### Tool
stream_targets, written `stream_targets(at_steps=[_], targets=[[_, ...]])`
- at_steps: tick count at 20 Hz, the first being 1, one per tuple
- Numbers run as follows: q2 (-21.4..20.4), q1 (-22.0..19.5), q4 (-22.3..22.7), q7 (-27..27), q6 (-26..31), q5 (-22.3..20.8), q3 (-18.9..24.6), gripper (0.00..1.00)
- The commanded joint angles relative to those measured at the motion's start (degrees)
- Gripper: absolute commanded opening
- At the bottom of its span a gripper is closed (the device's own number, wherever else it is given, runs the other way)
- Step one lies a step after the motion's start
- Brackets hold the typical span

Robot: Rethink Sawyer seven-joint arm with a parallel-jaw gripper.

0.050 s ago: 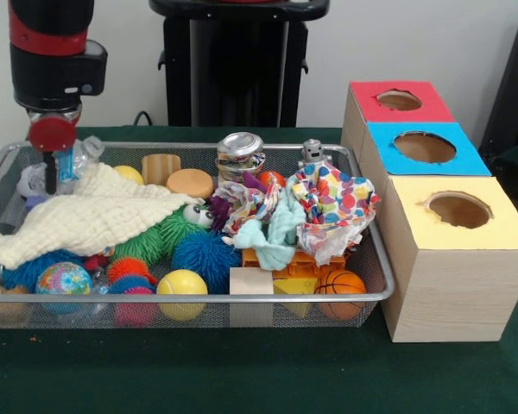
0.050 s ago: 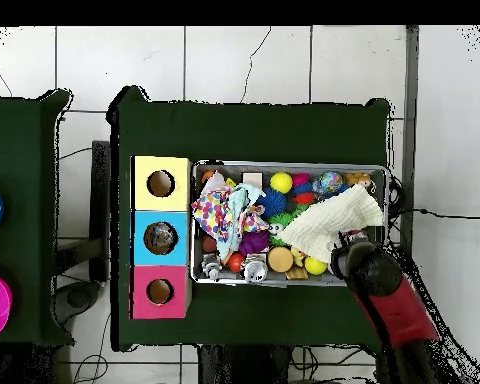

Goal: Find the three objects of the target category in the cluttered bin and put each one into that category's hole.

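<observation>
At the upper left of the front view the red and black robot arm [image 1: 53, 52] comes down over the left end of the silver wire-mesh bin [image 1: 375, 297]. Its gripper [image 1: 50, 172] hangs just above the cream waffle-weave cloth [image 1: 91, 220], beside a clear crumpled plastic piece [image 1: 82, 159]; whether its fingers are spread or closed I cannot tell from here.

The cloth drapes over the left part of the bin, covering some of the toys below. Under its lower edge sit a blue spiky rubber ball [image 1: 205, 257], a green spiky toy with googly eyes [image 1: 168, 233], a globe-patterned ball [image 1: 63, 280] and a smooth yellow ball [image 1: 182, 289]. At the right end of the bin lies a bunched polka-dot fabric [image 1: 337, 207], with a pale teal knotted cloth [image 1: 272, 237] in front of it. A small orange basketball [image 1: 340, 285] rests at the bin's lower right corner, next to a plain wooden cube [image 1: 251, 283]. Toward the back rim stand a shiny metal tin [image 1: 240, 151] and a small silver robot figure [image 1: 312, 153].

To the right of the bin, three wooden boxes stand in a row, each with a round hole on top: the red-topped box [image 1: 397, 102] farthest up the frame, the blue-topped box [image 1: 425, 148] in the middle, the yellow-topped box [image 1: 457, 211] lowest. Which category is the target, I cannot tell.

In the overhead view the arm [image 2: 389, 295] enters from the lower right and ends at the bin's lower right corner, touching the cloth's [image 2: 329, 222] edge.
</observation>
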Motion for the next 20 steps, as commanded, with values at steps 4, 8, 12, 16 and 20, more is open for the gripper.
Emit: stream_targets(at_steps=[4,8,12,16,20], targets=[[-3.92,-0.59,1.97,13.85,10.17,5.29,5.37,0.0],[-5.68,-1.32,5.03,14.66,9.27,7.41,7.82,0.0],[-7.47,-1.37,8.23,14.61,8.01,8.98,8.99,0.0],[-8.52,3.96,8.42,14.21,5.75,7.22,3.71,0.0],[-8.47,9.85,8.95,14.28,1.97,5.79,-1.69,0.0]])
